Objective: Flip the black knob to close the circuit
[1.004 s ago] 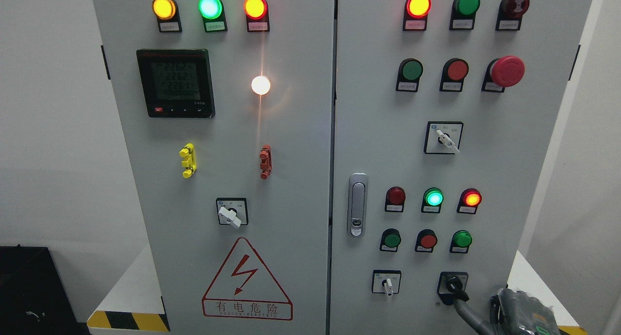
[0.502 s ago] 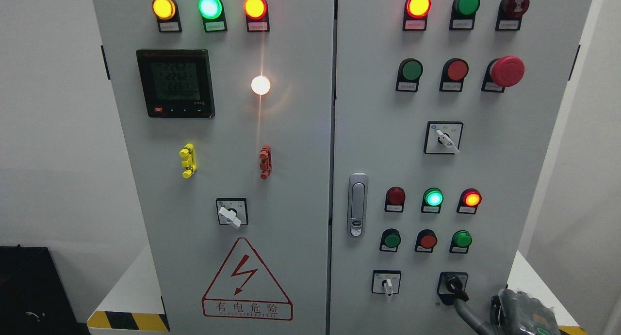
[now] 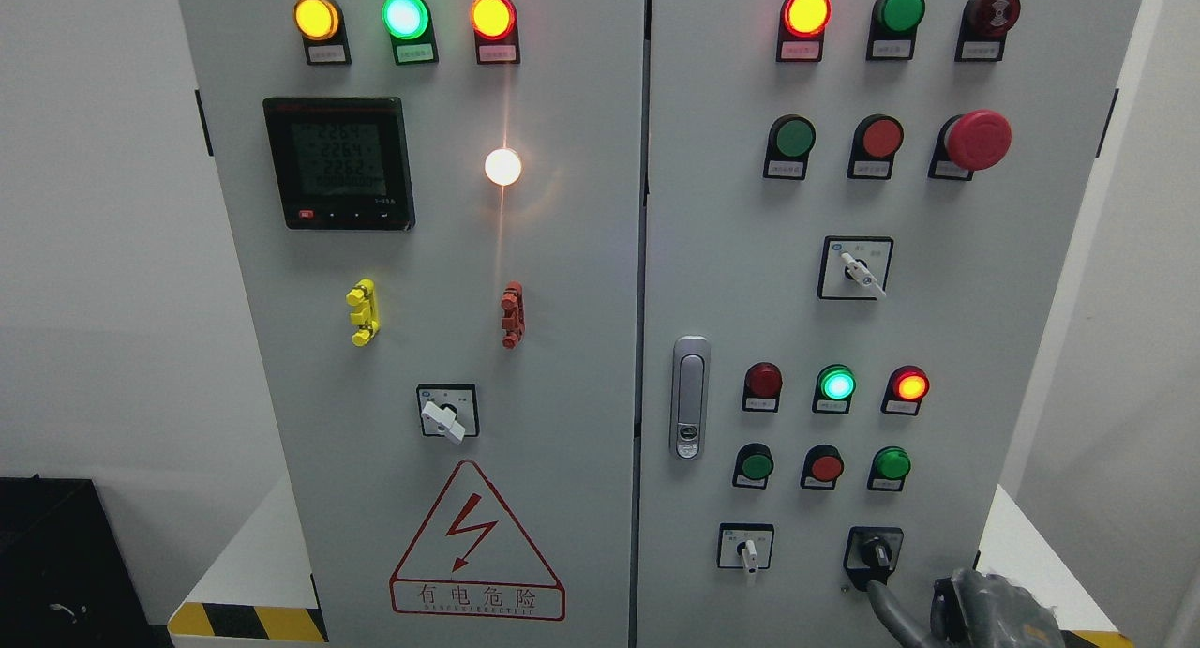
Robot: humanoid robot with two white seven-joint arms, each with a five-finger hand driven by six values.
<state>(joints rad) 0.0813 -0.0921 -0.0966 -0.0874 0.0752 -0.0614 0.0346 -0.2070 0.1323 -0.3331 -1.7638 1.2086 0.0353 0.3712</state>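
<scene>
The grey sheet-metal control cabinet [image 3: 581, 282] has two smooth painted doors split by a vertical seam. The black rotary knob [image 3: 877, 552], a short moulded plastic handle on a square black bezel, sits at the lower right of the right-hand door, directly right of the white-handled selector switch [image 3: 747, 550] and below the row of three round push buttons [image 3: 825, 466]. The knob handle points roughly downward, slightly left. The right hand [image 3: 975, 610], a dark grey mechanical unit with a matte casing, enters at the bottom edge just below and right of the knob. One finger [image 3: 886, 609] extends up to the knob's lower edge; contact cannot be confirmed. The remaining digits are cropped, so whether the hand is spread or curled cannot be told.
</scene>
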